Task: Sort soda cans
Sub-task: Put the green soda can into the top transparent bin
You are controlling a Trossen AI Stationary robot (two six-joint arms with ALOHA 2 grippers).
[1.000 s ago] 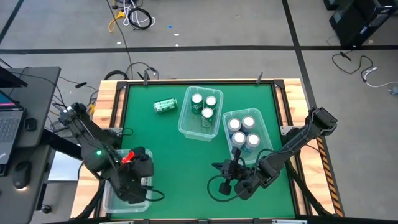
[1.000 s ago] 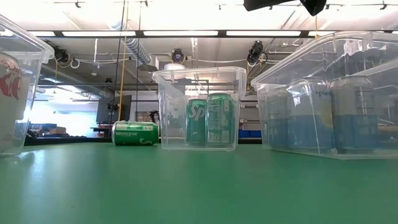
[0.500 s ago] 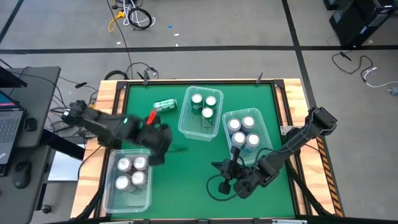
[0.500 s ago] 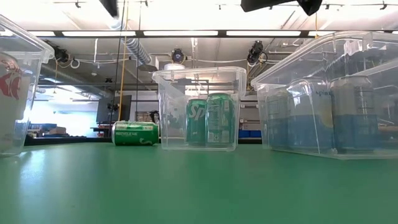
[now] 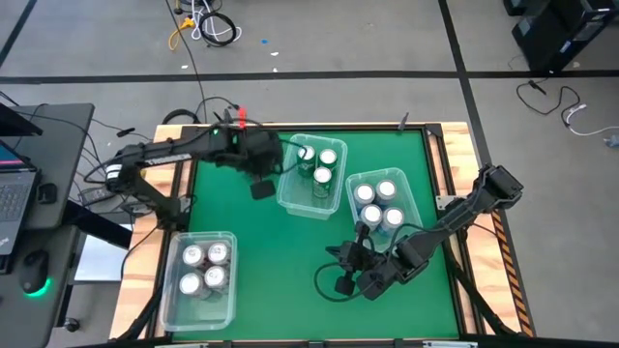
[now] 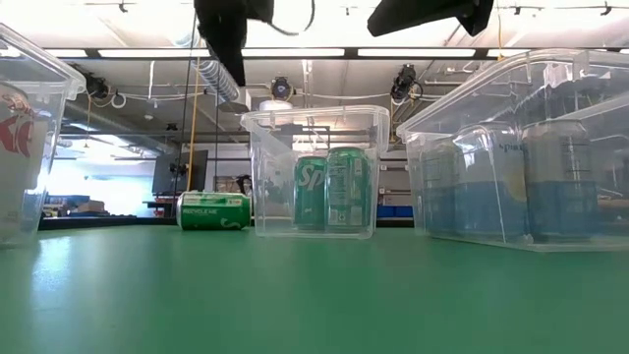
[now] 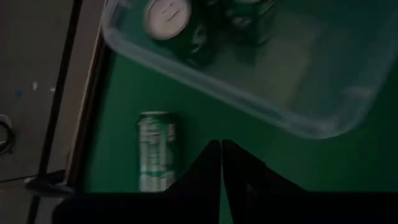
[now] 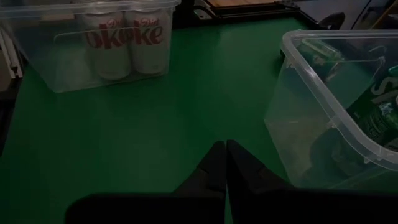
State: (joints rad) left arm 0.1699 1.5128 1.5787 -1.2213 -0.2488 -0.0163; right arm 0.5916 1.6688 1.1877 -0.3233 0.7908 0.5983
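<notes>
One green soda can was found lying on its side on the green table, outside the bins, near the far left corner and just beside the middle clear bin. Three green cans were seen upright in that bin, four blue cans in the right bin, and four silver-white cans in the near left bin. The left gripper was positioned above the fallen can, its fingers shut together with nothing held. The right gripper was parked well above the near right of the table, likewise shut and empty. The step in hand was judged to be the pick-up of the last green can. It was judged that the fingers should be spread before descent, aligned across the can's round body rather than along its length, and lowered squarely, since a lying can is liable to roll if nudged from one side.
</notes>
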